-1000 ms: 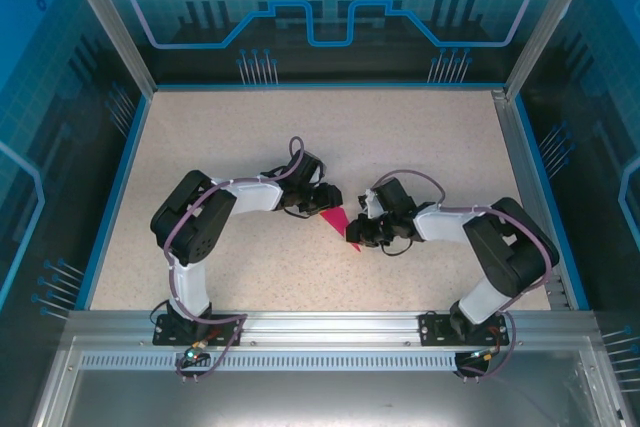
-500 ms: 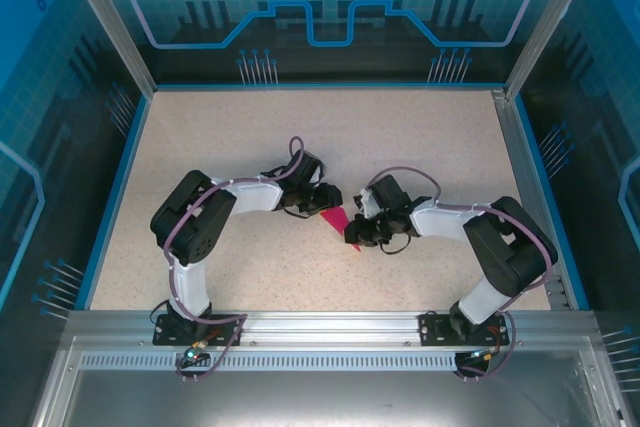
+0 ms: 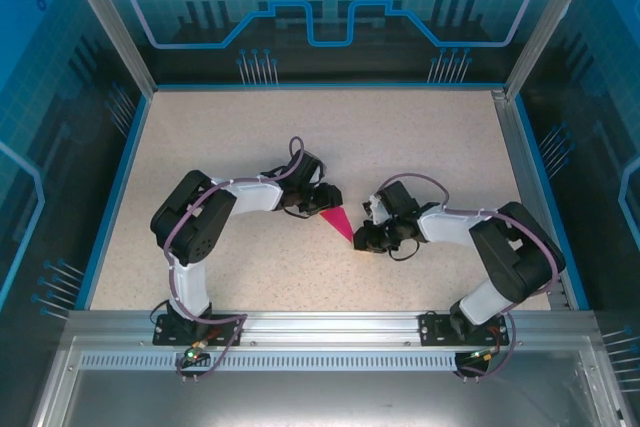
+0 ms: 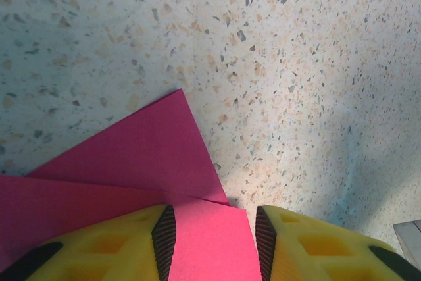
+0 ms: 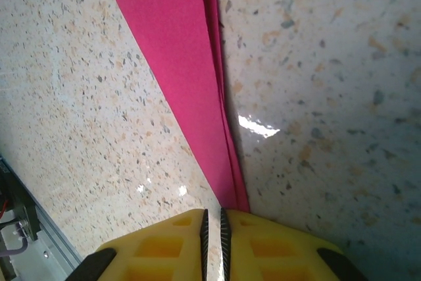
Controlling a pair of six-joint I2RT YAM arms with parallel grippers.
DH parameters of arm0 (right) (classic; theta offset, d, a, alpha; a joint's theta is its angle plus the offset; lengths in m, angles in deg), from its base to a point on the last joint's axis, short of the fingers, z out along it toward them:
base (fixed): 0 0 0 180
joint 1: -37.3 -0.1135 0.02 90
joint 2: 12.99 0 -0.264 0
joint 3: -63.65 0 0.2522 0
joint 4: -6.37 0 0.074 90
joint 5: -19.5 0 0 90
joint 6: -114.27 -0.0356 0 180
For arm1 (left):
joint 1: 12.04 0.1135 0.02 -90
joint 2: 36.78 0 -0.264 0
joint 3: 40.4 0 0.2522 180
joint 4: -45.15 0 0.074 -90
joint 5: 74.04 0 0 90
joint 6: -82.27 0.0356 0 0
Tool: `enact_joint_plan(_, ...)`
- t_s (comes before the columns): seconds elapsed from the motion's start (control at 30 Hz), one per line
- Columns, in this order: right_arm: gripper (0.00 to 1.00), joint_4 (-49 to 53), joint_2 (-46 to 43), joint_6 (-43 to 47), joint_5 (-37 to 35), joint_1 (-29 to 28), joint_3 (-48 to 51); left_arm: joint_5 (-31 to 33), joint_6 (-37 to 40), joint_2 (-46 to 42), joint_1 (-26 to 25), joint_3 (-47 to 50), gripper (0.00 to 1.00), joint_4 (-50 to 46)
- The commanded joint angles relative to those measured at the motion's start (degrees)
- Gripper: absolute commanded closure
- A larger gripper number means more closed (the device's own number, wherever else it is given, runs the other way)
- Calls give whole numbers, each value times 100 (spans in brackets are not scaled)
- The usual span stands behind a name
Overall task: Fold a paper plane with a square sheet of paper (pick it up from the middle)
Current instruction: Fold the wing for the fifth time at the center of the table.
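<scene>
- The narrow, pointed magenta-pink paper plane [image 3: 338, 222] is lying flat on the speckled beige tabletop [image 3: 420, 147], between the fingertips of the two arms.
- The left gripper [image 3: 320, 203] is sitting over the wide end of the paper plane, and the right gripper [image 3: 362, 239] is sitting at its pointed end.
- In the left wrist view, the left gripper [image 4: 210, 238] is showing its yellow fingers [image 4: 99, 251] spread apart.
- A flat layer of the paper plane [image 4: 131, 162] is filling the gap between those fingers. It is running under the left-hand finger and reaching the inner face of the right-hand one.
- A second pink flap is fanning out ahead of the fingertips, its corner pointing away from them. Nothing is being pinched here.
- In the right wrist view, the right gripper [image 5: 214, 228] is showing its yellow fingers [image 5: 164, 245] pressed almost together, with a thin slit between them.
- The creased edge of the paper plane [image 5: 177, 64] is tapering towards those fingertips and passing out of sight at the tip of the right-hand finger, just beside the slit.
- It cannot be told whether the paper is caught in that slit.
</scene>
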Motion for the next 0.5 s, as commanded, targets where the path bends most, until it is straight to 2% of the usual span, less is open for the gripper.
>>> enact_joint_plan(0.0,83,354,-181,78,91,77,62,338,174,202,81,215,58,-488)
enact_joint_plan(0.27,82,-45,-29,-65,423,14,-356,317,163,202,79,215,57,-470)
enact_joint_plan(0.47,81,1,501,108,86,10,-365,308,151,216,78,193,57,-493)
